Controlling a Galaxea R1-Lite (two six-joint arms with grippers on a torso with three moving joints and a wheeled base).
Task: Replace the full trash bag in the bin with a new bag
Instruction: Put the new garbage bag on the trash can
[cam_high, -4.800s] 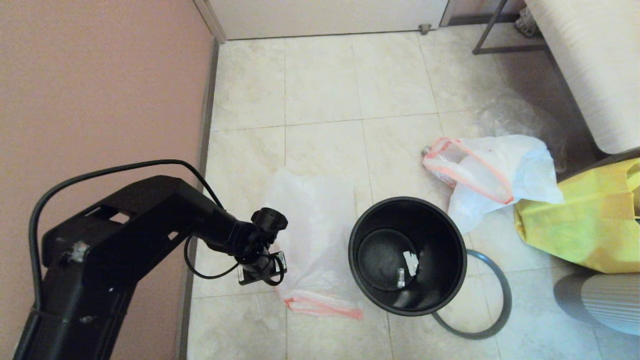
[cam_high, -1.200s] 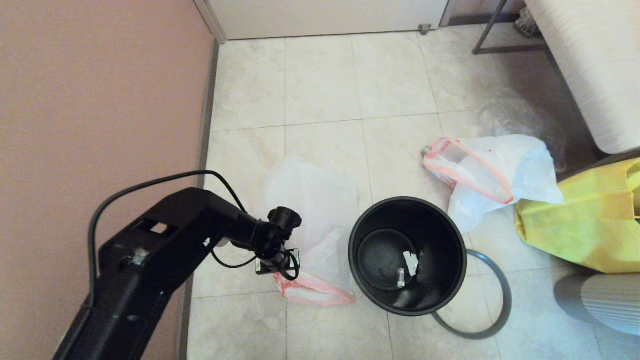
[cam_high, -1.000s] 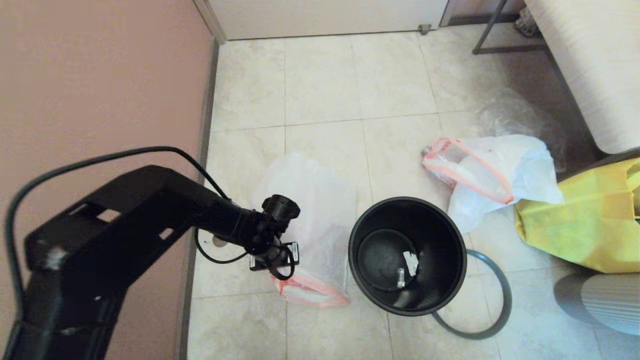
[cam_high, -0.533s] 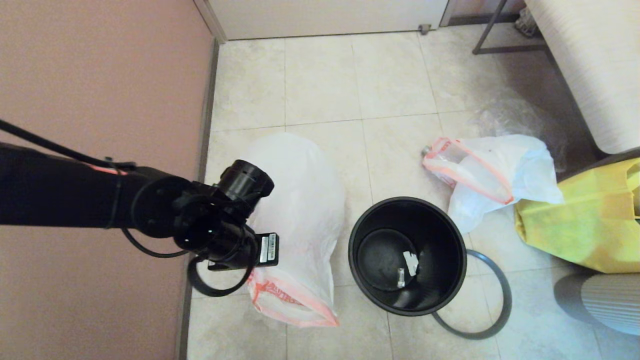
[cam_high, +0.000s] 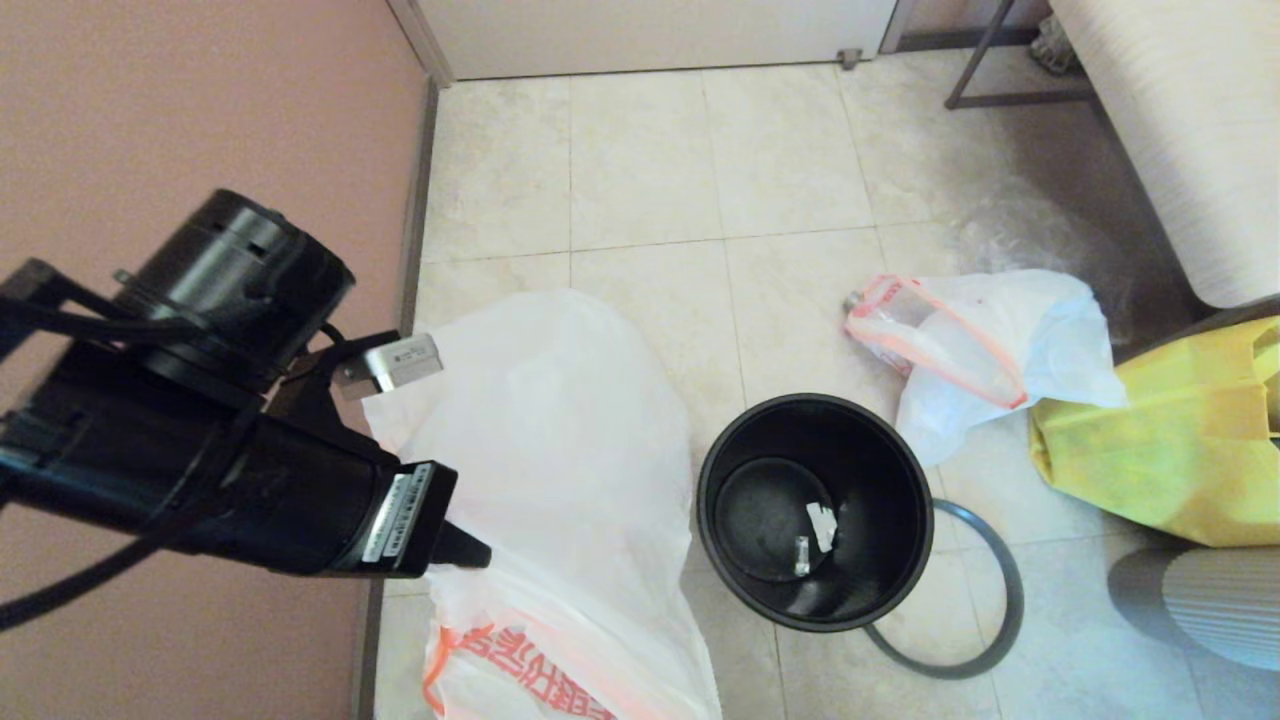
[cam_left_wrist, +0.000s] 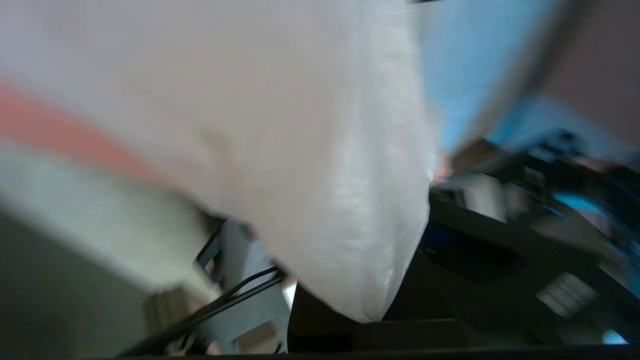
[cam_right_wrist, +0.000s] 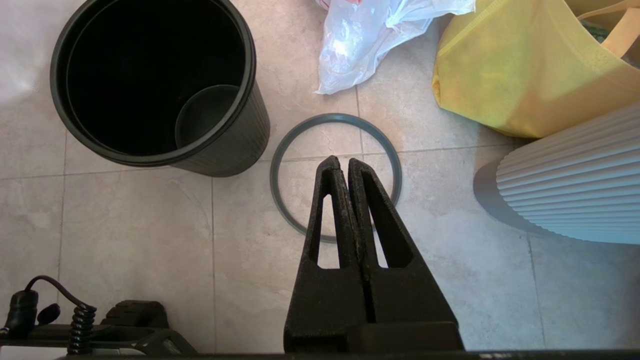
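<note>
The new bag (cam_high: 560, 440), thin white with red print, hangs from the left gripper (cam_high: 455, 550). The right gripper (cam_right_wrist: 348, 167), pressed together and empty, points towards the grey hoop (cam_right_wrist: 300, 135).

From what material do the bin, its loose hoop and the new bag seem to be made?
The bin: probably hard plastic, black, semi-matt, with a ribbed wall. The hoop: likely grey plastic, thin and smooth. The new bag: thin translucent white plastic film that drapes in soft folds.

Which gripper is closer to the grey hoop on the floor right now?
Right. The right gripper hangs shut on the near side of the grey hoop. The left gripper is across the bin, lifting the new bag.
</note>
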